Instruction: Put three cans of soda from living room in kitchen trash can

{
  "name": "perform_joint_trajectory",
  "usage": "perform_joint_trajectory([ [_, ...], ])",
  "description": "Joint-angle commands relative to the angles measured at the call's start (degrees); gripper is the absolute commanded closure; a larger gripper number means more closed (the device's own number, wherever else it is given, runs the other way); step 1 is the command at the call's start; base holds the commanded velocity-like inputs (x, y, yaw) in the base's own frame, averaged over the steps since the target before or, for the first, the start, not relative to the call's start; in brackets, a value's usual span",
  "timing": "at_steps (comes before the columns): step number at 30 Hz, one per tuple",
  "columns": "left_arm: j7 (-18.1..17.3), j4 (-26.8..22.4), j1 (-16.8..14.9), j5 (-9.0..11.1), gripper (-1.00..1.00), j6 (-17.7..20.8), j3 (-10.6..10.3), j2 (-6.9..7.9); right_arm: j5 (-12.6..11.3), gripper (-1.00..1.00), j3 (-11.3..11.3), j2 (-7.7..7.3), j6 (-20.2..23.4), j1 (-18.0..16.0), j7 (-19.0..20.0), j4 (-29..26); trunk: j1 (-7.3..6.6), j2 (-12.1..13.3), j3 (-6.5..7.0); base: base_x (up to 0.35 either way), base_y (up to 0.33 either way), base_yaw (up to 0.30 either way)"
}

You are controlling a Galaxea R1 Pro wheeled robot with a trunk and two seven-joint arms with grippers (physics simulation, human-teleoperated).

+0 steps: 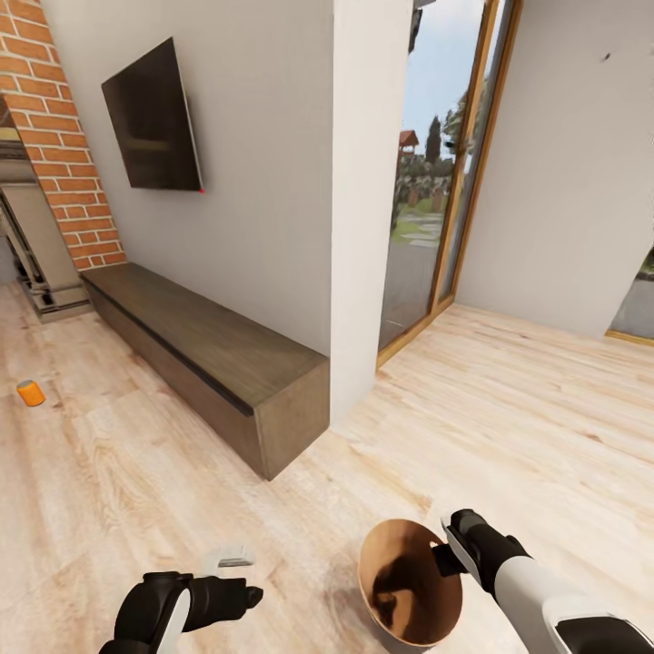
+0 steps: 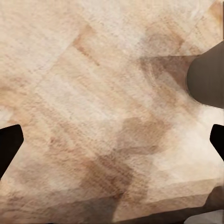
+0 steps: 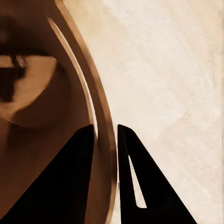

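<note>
- Landmark: all positions below are given relative to the tash can (image 1: 411,581), which hangs low in front of me, its rim tilted so that the orange-brown inside faces the head camera.
- One orange can of soda (image 1: 31,392) stands on the wood floor (image 1: 509,400) far to the left of the tash can, well apart from it, near the foot of the brick chimney (image 1: 64,136). I see no other cans.
- The low wooden bench (image 1: 213,350) runs along the wall under the TV (image 1: 153,116), up and left of the tash can. The glass door (image 1: 440,173) stands beyond it, straight ahead.
- My left gripper (image 1: 238,572) hangs left of the tash can, apart from it. The left wrist view shows the dark tips (image 2: 9,144) at both edges with bare floor between them, so the left gripper (image 2: 112,140) is spread and carries nothing. I judge it is kept free to take the orange can.
- My right gripper (image 1: 445,556) sits at the right side of the rim. I judge I carry the tash can toward the orange can so that it drops in without a trip.
- The head view shows the can's position and the tilt of the tash can, but not the grip. The right wrist view supplies that: in it, the right gripper (image 3: 106,140) has one finger (image 3: 70,182) inside the wall (image 3: 100,140) and one outside, pinching the rim between them.
</note>
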Motion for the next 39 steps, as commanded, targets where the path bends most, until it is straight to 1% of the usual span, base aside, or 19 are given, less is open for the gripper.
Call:
perform_joint_trajectory([
  [1,-0.01,-0.01,0.01,-0.01,-1.0,0.0,-0.02,0.01,0.6,1.0,0.13,-0.01,0.0,0.01,-0.12,-0.01,-0.03,0.02,0.23,0.0,0.0,0.0],
  [11,-0.02,0.29,0.0,-0.01,-1.0,0.0,0.4,0.06,0.66,1.0,0.15,0.11,-0.11,0.03,-0.09,-0.07,-0.28,0.15,2.45,0.0,0.0,0.0],
  [12,0.56,6.72,-0.33,-0.31,-1.0,0.0,2.25,0.14,0.6,1.0,0.26,-0.07,-0.16,0.03,0.15,-0.77,-0.31,0.16,2.67,0.0,0.0,0.0],
  [19,0.66,7.48,-0.37,-0.37,-1.0,0.0,2.74,0.16,0.6,1.0,0.18,-0.04,-0.16,0.03,0.39,-0.98,-0.49,0.26,4.22,0.0,0.0,0.0],
  [31,0.73,7.68,-0.37,-0.5,-1.0,0.0,2.84,0.16,0.36,1.0,0.02,0.05,0.5,0.12,0.66,-6.07,-3.13,5.07,6.37,0.0,0.0,0.0],
  [34,0.75,7.88,-0.4,-0.68,-1.0,-0.48,2.87,0.16,0.4,1.0,-0.01,0.01,1.94,0.12,0.81,-7.7,-3.78,6.27,6.91,0.0,0.0,0.0],
  [37,0.81,9.27,-0.45,-0.75,-1.0,-1.34,2.97,0.18,0.41,1.0,-0.01,0.03,2.96,0.09,0.89,-8.19,-4.44,7.48,7.45,0.0,0.0,0.0],
  [39,0.89,10.77,-0.48,-0.78,-1.0,-2.24,3.05,0.52,0.4,1.0,-0.01,0.06,3.33,0.11,0.91,-8.36,-4.88,8.28,7.81,0.0,0.0,0.0],
])
